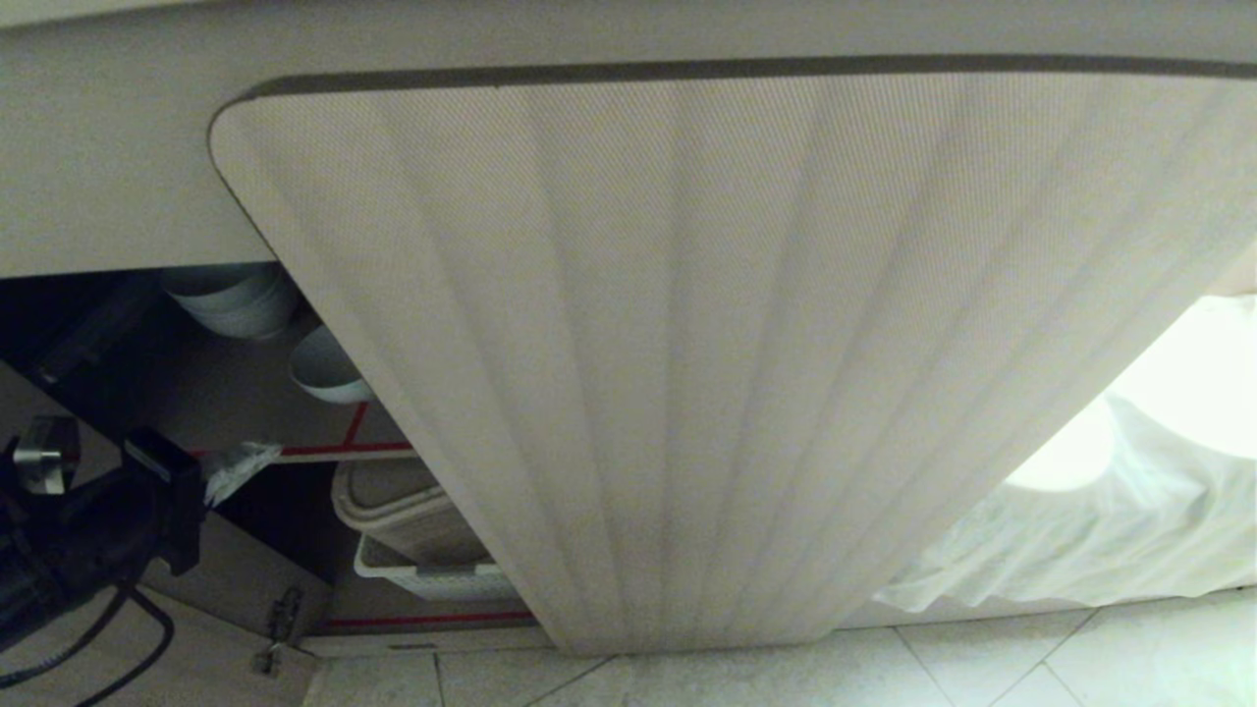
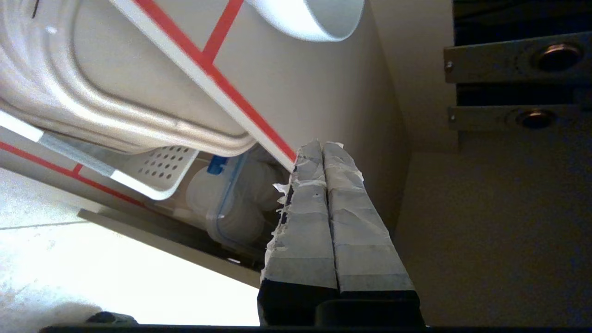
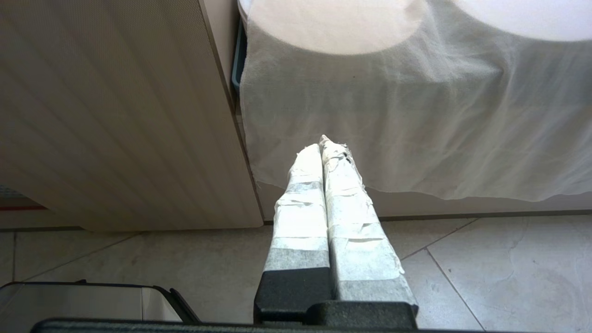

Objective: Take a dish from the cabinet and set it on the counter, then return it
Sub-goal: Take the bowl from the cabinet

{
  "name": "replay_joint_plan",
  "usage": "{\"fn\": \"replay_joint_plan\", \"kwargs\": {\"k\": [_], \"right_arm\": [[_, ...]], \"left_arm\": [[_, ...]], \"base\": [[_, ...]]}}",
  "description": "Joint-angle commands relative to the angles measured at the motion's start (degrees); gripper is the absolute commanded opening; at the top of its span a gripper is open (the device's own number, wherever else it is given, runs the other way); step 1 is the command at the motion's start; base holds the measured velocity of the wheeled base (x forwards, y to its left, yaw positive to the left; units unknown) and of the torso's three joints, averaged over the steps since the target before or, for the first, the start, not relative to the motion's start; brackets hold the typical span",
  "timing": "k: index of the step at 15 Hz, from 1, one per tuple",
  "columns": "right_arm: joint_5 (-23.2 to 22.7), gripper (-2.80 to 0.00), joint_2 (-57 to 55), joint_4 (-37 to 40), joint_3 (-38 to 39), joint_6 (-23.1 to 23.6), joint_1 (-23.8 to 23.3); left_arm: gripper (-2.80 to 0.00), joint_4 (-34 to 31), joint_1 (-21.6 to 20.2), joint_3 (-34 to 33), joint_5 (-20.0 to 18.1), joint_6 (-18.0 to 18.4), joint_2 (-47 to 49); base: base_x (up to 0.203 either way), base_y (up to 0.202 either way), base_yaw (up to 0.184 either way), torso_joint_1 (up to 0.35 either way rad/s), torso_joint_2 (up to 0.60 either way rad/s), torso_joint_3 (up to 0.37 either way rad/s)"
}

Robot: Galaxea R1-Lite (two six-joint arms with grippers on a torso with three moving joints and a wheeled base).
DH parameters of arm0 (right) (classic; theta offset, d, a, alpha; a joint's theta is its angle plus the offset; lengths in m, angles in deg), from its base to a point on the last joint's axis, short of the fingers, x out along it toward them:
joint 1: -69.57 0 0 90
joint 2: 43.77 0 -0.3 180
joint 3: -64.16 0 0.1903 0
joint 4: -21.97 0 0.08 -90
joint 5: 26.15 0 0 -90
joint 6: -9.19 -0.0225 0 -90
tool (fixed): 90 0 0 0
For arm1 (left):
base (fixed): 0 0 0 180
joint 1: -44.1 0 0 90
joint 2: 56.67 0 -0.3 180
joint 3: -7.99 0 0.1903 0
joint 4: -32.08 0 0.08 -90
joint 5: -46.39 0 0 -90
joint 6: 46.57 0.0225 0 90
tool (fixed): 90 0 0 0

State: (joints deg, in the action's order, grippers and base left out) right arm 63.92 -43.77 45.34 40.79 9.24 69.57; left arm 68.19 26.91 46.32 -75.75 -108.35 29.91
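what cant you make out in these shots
- Small white ceramic bowl: head view, right part hidden behind the ribbed beige cabinet door.
- Stacked white bowls: head view, tops hidden by the beige counter edge.
- Left pincer: shut, empty; the bowl's rim cut off in its wrist view.

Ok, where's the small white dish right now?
In the head view the dish sits at the left on the cabinet's upper shelf, above the red tape edge, just below the stacked bowls, partly hidden by the open ribbed door.

cabinet (image 1: 687, 344): beige, ribbed | dish (image 1: 324, 368): seemingly plain white
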Motion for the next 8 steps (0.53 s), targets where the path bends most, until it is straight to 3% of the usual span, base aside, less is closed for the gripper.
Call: {"fn": "replay_joint_plan", "kwargs": {"k": [1, 8], "right_arm": [[0.0, -2.8, 0.0, 0.0, 0.0, 0.0, 0.0], [0.0, -2.8, 0.0, 0.0, 0.0, 0.0, 0.0]], "left_arm": [[-2.8, -1.2, 0.0, 1.4, 0.0, -0.4, -1.3], [-2.8, -2.5, 0.7, 1.6, 0.3, -0.4, -0.7]], "base": [[0.0, 0.0, 0.0, 0.0, 0.0, 0.0], [0.0, 0.0, 0.0, 0.0, 0.0, 0.0]]}}
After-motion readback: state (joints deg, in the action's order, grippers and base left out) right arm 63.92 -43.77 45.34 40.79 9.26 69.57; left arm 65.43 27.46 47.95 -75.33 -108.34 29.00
